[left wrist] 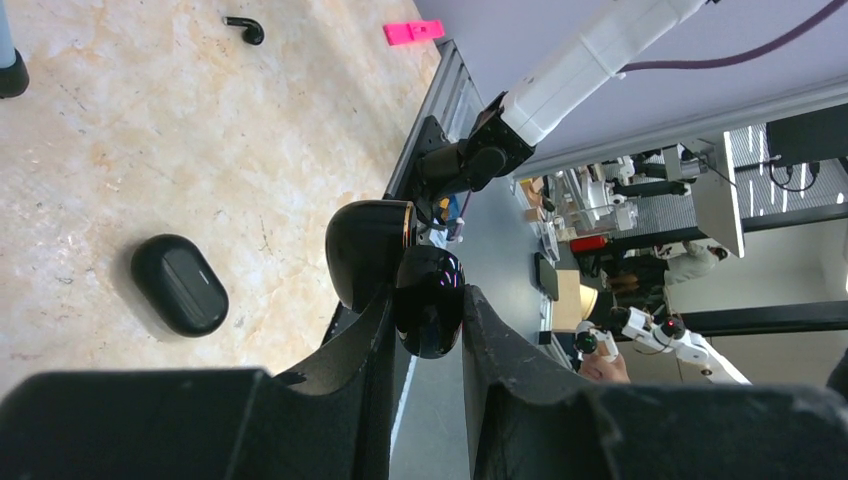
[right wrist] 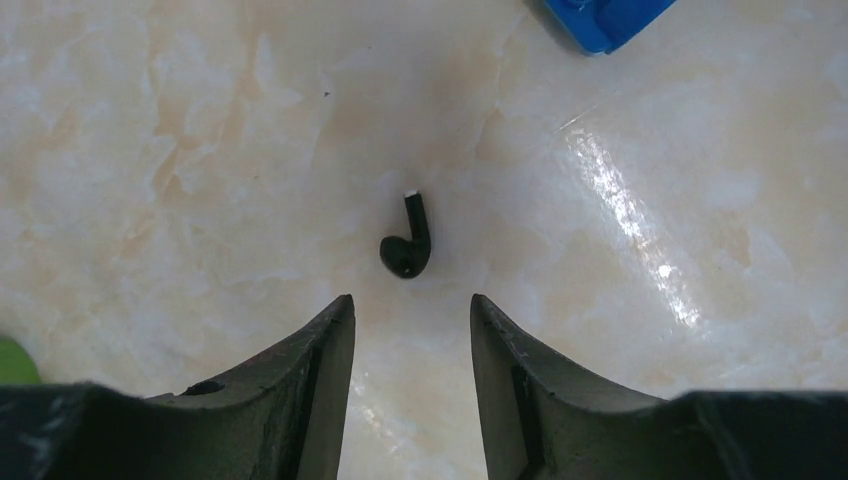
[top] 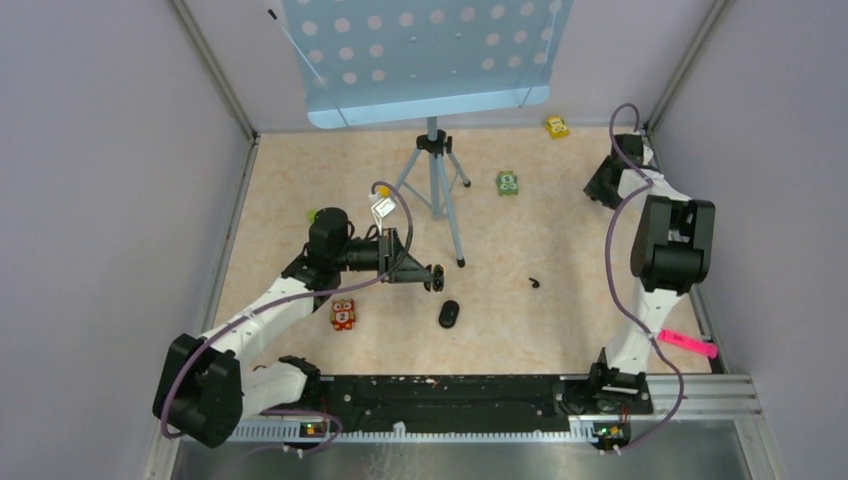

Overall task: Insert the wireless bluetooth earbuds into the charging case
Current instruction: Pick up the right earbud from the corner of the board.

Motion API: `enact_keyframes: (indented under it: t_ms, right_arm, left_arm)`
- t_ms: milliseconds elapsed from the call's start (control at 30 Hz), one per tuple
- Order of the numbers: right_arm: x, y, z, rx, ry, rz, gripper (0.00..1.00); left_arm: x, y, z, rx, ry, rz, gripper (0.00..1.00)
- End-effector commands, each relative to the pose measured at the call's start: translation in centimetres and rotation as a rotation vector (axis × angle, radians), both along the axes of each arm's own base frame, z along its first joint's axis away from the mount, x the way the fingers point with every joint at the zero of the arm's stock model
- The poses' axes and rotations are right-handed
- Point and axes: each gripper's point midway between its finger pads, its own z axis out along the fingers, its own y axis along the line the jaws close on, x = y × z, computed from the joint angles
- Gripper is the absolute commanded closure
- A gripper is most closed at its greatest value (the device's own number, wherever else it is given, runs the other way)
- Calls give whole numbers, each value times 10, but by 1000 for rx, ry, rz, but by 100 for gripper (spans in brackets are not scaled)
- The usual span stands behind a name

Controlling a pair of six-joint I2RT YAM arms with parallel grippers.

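The left wrist view shows clearly what is only a dark blob from overhead. The left gripper [left wrist: 428,297] is clamped on a glossy black hinged charging case [left wrist: 368,250], which stands open. One shell is pinched between the fingers and the other flares out beyond them, with a brass-coloured band at the joint. The case hangs clear of the beige marbled tabletop [left wrist: 200,150]. On the table beside it lies a matte black oval pod [left wrist: 180,285]; I cannot tell whether it is a cover or a second case. Farther off, a small black stemmed earbud [left wrist: 245,30] lies alone, near a pink tag [left wrist: 414,32] at the table's edge.

The right wrist view looks straight down past the right gripper [right wrist: 411,302], whose jaws are parted with nothing between them. A black earbud with a white-tipped stem [right wrist: 407,245] lies just beyond the fingertips, in line with the gap and untouched. A corner of a bright blue plastic object [right wrist: 605,15] shows at the top edge. Overhead, the arm covers that spot.

From above, the left arm [top: 270,305] reaches forward and inward, its forearm level and its gripper pointing right, just beside a leg of the grey tripod [top: 437,190]. The right arm [top: 672,245] rises to a high elbow and stretches to the far right corner, wrist turned down.
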Motion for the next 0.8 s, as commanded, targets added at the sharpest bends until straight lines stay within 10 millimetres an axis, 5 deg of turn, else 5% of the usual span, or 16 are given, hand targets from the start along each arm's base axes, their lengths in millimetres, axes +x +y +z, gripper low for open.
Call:
enact_keyframes:
  t_ms: [0, 267, 767]
  right_arm:
    - [14, -17, -10, -56, 52, -11, 55]
    - [20, -24, -29, -94, 112, 10, 63]
    - [-22, -20, -39, -121, 147, 45, 75]
  left_arm:
    - [5, -1, 3, -1, -50, 0, 100]
    - [9, -2, -4, 14, -32, 4, 100]
    - [12, -4, -12, 14, -20, -1, 100]
